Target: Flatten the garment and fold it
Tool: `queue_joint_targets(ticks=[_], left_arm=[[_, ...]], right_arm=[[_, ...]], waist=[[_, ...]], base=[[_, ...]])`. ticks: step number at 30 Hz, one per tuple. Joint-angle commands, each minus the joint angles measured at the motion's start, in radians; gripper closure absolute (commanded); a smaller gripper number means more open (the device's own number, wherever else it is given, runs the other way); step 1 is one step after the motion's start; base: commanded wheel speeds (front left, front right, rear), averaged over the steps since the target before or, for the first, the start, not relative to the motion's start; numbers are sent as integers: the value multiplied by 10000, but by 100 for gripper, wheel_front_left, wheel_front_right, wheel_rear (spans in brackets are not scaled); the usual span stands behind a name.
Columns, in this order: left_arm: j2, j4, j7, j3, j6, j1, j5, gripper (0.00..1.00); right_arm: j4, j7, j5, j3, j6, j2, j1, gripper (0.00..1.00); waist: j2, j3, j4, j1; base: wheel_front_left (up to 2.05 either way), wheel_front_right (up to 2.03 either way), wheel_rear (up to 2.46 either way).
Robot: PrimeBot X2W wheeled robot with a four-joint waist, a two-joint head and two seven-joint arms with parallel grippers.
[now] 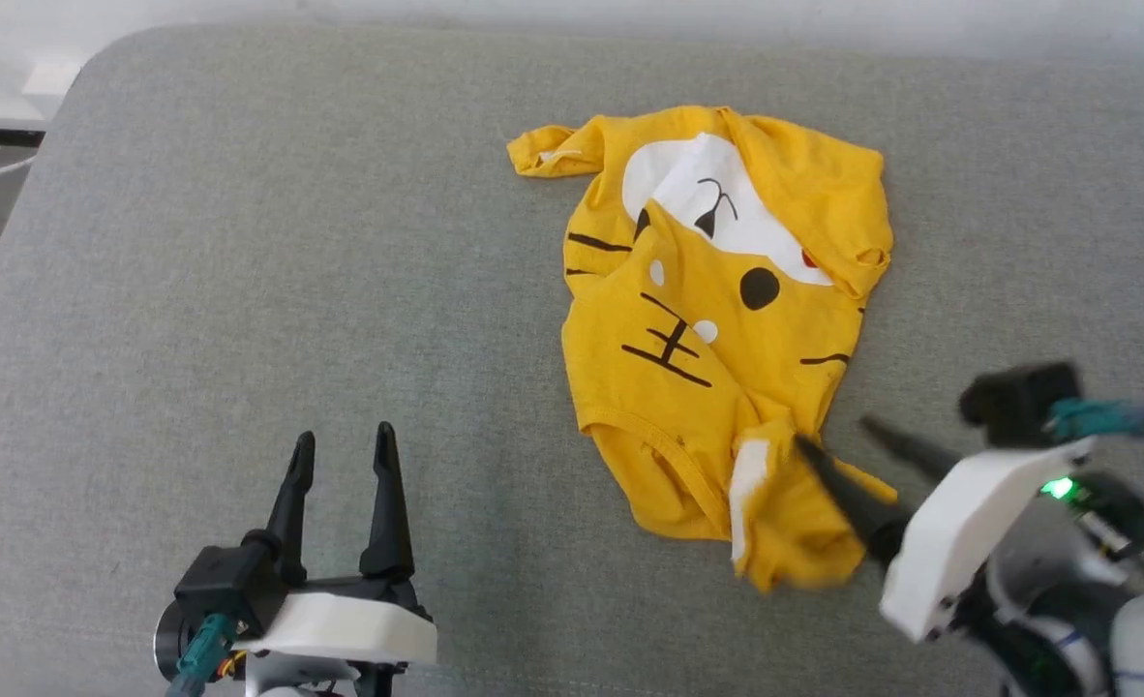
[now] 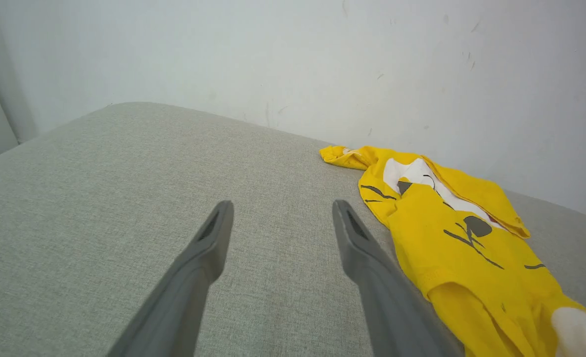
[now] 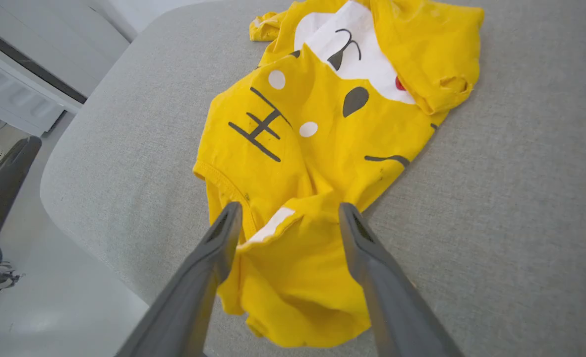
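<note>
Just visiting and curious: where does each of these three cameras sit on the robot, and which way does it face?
Head view: on the robot's head, facing forward and down at the garment on the grey fabric surface; left gripper lower left, right gripper lower right, both open.
Left wrist view: on the left wrist, facing along its fingers across the surface towards a pale wall.
Right wrist view: on the right wrist, facing down along its fingers at the garment's bunched end.
Shared: all three show the garment.
</note>
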Motion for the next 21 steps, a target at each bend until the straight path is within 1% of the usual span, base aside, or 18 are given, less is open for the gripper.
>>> queue_joint_targets(ticks=[1,4,6,14,21], left_arm=[[-23,-29,-47,21,-28,-44,145,0],[-41,-59,-47,28,-45,-111,188,0],[-57,-76,-47,18,-58,-149,204,0],[-115,-19,-47,-179,-158,-431,348,0],[-151,55,-47,-366,-216,-665,399,0]], right_arm=[[-142,-5,-114,-389,-9,23,-478,0],[7,-192,-615,-843,-9,-2,-1104,0],[468,-259,-943,-1104,-9,-2,-1457,0],[3218,-312,-2424,-1088,-9,-378,-2807,0],[5454,-755,-3472,-1288,-9,-301,-3830,0]], waist=[[0,169,157,0],[0,315,298,0],[0,405,402,0],[0,814,889,0],[0,1104,1269,0]], base=[[0,0,0],[0,0,0],[0,0,0],[0,0,0],[0,0,0]])
